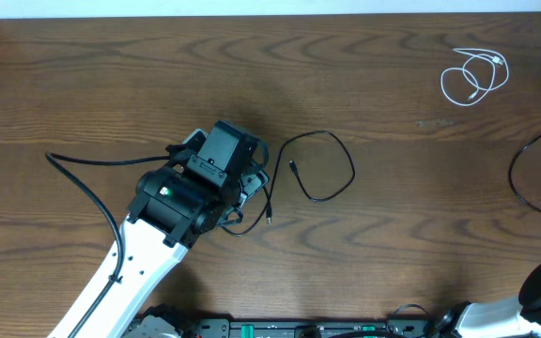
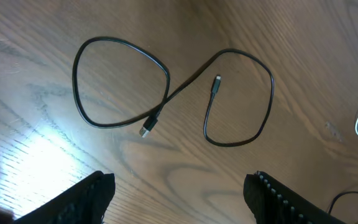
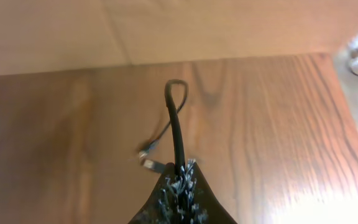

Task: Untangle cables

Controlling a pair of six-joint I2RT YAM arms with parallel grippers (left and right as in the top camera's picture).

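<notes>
The black cable (image 2: 168,94) lay on the wood-grain bench (image 2: 42,149) just ahead of the left tool (image 2: 179,190), whose ribbed dark fingers stood apart, holding nothing. Thin and glossy, it curled in a figure-eight with small plug ends. The white cable (image 1: 472,77), loosely coiled, lay well apart from that tool. The right tool (image 3: 179,180) was pinched together.

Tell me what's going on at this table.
Two robot arms are untangling cables, and the two already lie apart. The black cable lies in a loose figure-eight on the table, just ahead of the open, empty left gripper. The white cable sits coiled alone at the far right. The right gripper is shut off to the side, with a black cord at its tip; whether it grips that cord is unclear.
</notes>
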